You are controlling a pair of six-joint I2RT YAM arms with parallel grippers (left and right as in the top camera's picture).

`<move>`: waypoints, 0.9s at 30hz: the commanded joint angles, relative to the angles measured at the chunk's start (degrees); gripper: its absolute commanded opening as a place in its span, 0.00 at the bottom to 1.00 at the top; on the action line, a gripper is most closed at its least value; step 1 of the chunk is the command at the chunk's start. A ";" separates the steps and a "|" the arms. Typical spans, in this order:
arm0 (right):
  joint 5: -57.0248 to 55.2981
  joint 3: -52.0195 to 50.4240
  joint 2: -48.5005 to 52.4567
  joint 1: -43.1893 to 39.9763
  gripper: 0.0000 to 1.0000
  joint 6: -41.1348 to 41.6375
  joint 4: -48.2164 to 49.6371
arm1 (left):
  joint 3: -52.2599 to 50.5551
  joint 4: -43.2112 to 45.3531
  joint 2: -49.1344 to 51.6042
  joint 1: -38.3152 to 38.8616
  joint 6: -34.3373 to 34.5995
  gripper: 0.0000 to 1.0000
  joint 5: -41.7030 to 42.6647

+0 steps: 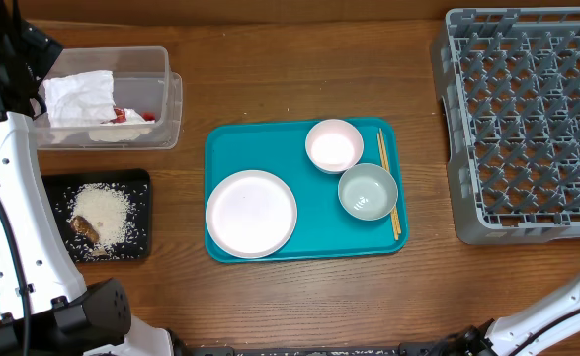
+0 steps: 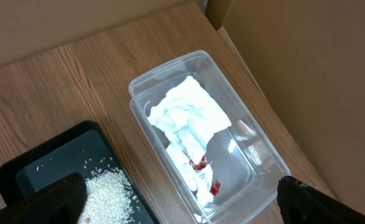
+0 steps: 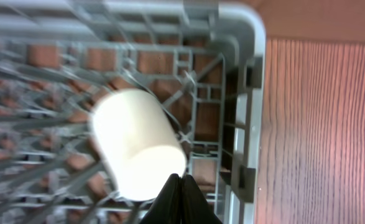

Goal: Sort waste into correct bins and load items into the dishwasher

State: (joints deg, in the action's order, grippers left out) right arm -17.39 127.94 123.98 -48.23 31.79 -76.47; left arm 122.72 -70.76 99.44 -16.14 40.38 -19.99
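The right gripper (image 3: 181, 198) has its jaws pressed fully together, holding nothing. At 11 o'clock from the tips a smooth white cup (image 3: 138, 146) lies on its side, blurred, inside the dish rack (image 3: 244, 93), a grey plastic lattice; I cannot tell whether the tips touch it.

The left gripper (image 2: 181, 198) is spread wide and empty, above the clear tub (image 2: 170, 62). This rectangular tub holds a crumpled white napkin (image 2: 185, 112) and a small red wrapper (image 2: 207, 177).

At 6 o'clock from the tub the flat black tray (image 1: 141, 183) carries loose rice (image 1: 107, 210) and a brown food scrap (image 1: 84, 229).

In the overhead view a teal tray (image 1: 230, 143) at table centre bears a round white plate (image 1: 251, 213), a white bowl (image 1: 334, 145), a grey-green bowl (image 1: 368, 191) and thin wooden chopsticks (image 1: 387, 183); the rack lies at its 3 o'clock.
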 commanded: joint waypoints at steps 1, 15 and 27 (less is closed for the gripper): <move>2.78 2.45 -5.73 0.33 0.04 -0.68 0.48 | 0.11 0.04 0.26 0.04 0.35 1.00 -0.98; 5.51 -9.14 -4.37 0.33 0.04 -1.79 5.97 | 0.11 0.07 0.26 0.04 0.35 1.00 -0.98; 6.19 -20.72 -4.37 0.37 0.04 -1.77 16.98 | 0.11 0.04 0.26 0.04 0.35 1.00 -0.98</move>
State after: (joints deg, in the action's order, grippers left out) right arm -11.64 108.68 119.44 -48.23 30.00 -60.86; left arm 122.72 -70.74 99.44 -16.14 40.38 -19.99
